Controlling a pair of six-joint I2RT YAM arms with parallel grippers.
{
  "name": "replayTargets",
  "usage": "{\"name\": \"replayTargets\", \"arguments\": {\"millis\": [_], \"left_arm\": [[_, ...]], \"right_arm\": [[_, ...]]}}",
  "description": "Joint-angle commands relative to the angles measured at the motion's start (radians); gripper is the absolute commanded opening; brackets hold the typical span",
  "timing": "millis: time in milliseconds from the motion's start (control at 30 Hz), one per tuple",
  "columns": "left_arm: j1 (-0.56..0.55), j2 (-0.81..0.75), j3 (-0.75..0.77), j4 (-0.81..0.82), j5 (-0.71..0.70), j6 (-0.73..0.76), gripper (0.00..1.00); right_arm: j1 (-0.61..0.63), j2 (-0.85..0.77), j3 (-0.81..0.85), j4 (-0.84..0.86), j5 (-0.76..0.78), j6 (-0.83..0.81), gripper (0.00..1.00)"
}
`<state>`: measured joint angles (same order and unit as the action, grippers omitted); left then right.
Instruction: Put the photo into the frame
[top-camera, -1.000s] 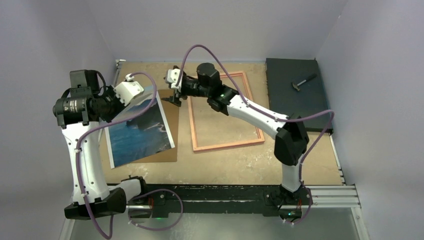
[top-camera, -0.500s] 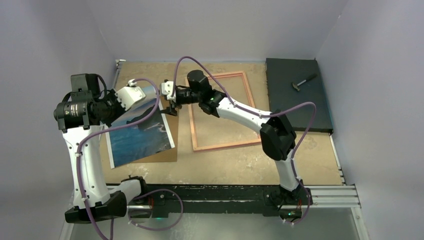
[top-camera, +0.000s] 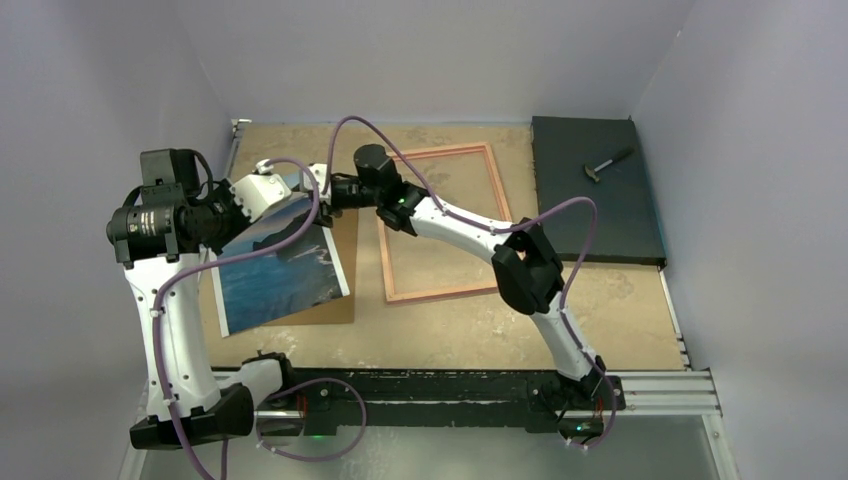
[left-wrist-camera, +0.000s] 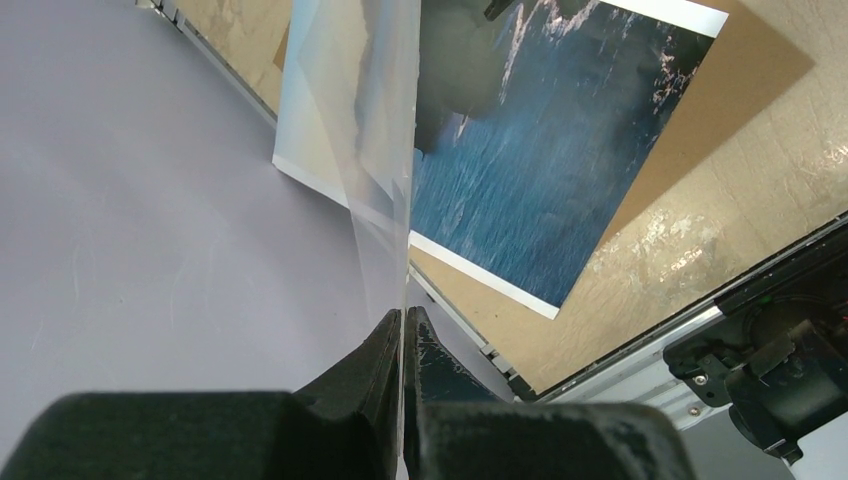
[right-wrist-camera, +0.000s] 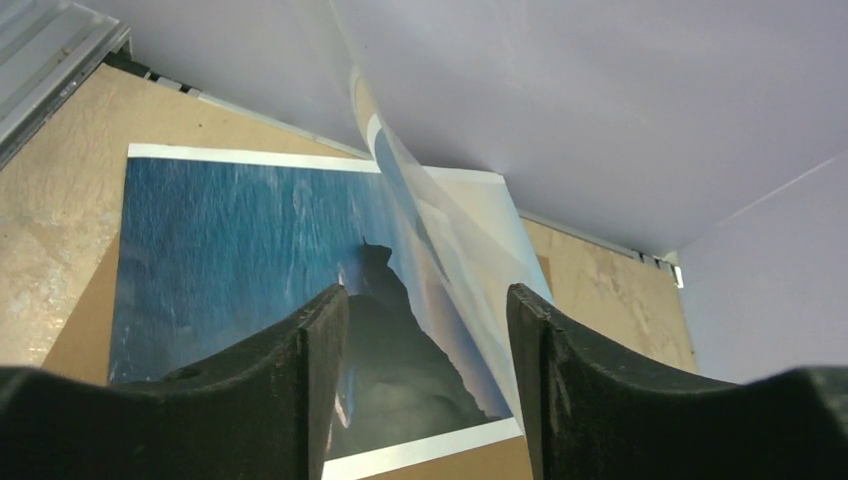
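Note:
The photo (top-camera: 280, 270) lies flat on a brown backing board (top-camera: 340, 305) at the left; its blue print also fills part of the left wrist view (left-wrist-camera: 540, 130). A thin clear sheet (left-wrist-camera: 360, 110) curls up off the photo's far end. My left gripper (left-wrist-camera: 405, 315) is shut on that sheet's edge. My right gripper (right-wrist-camera: 425, 295) is open, well above the photo's far right corner (right-wrist-camera: 240, 240). The curled sheet (right-wrist-camera: 440, 230) hangs just ahead of its jaws, with nothing clamped between them. From above, both grippers (top-camera: 290, 190) (top-camera: 318, 205) meet there. The frame (top-camera: 455, 291) lies flat at centre, under the right arm.
A black pad (top-camera: 595, 215) with a small hammer (top-camera: 607, 165) on it sits at the back right. The purple side wall stands close along the photo's left. A metal rail (top-camera: 450, 385) carrying the arm bases runs along the near edge.
The right arm has swung left from the frame's corner to the photo's far corner, and its jaws have narrowed. The left gripper has stayed shut on the lifted sheet.

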<state>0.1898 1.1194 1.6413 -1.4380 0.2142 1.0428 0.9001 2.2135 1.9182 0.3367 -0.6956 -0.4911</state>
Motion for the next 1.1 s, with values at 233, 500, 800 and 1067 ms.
{"name": "replayTargets", "arguments": {"millis": [233, 500, 800, 1067], "left_arm": [[0.005, -0.023, 0.021, 0.002, 0.025, 0.045, 0.00], [0.005, -0.014, 0.061, 0.013, 0.031, 0.030, 0.00], [0.005, -0.081, 0.085, 0.510, -0.116, -0.306, 0.34], [0.005, -0.108, 0.166, 0.845, -0.311, -0.628, 0.84]], "right_arm": [[0.010, 0.013, 0.057, 0.060, 0.051, 0.029, 0.32], [0.019, -0.026, 0.013, 0.097, 0.080, 0.031, 0.00], [0.024, -0.083, 0.061, 0.098, 0.176, 0.297, 0.00], [0.005, -0.246, 0.083, -0.085, 0.384, 0.593, 0.00]]}}
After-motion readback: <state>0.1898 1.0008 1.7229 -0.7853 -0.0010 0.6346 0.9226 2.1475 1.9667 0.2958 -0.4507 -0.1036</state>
